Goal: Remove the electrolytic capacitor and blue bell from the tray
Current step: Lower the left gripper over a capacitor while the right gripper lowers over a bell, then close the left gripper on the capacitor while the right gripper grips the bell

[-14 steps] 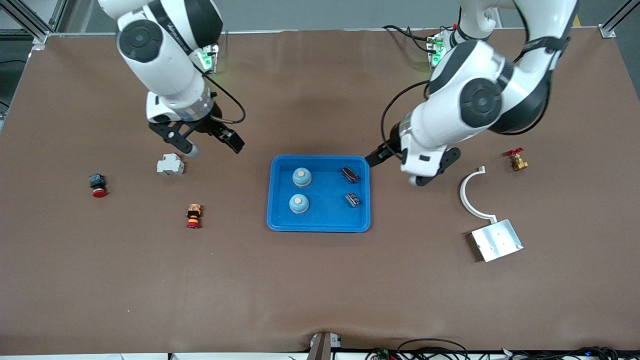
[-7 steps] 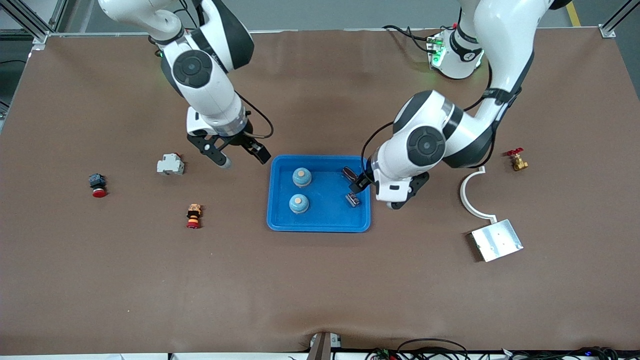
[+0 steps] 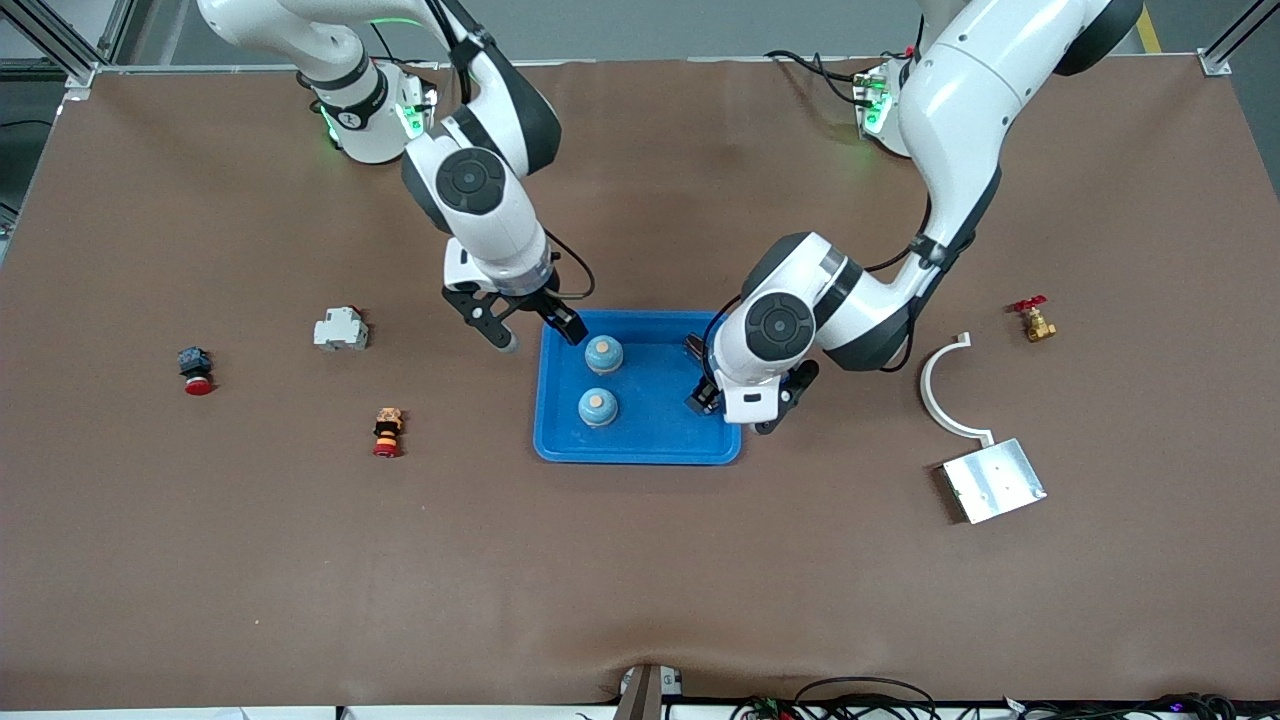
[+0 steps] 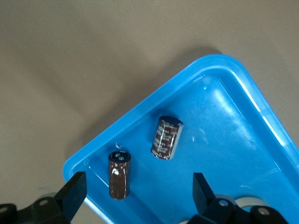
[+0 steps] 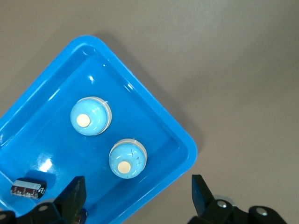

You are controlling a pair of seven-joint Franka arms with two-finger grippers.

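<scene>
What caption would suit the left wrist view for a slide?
Open left end effector hovering over two dark capacitors lying in the corner of a blue tray.

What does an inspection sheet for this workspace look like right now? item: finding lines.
Surface: brown table mat, flat apart from a small wrinkle at the edge nearest the front camera.
Job's things: blue tray holds two blue bells and two dark capacitors, all lying loose.
Clutter: circuit breaker, two red push buttons, brass valve, white curved bracket, metal plate.
Grippers: left end effector open over the capacitors; right end effector open over the tray rim by the bells; neither holds anything.
Cables: black leads on both arms; loose cables at the table edge nearest the camera.
Surroundings: aluminium frame posts at the corners.
</scene>
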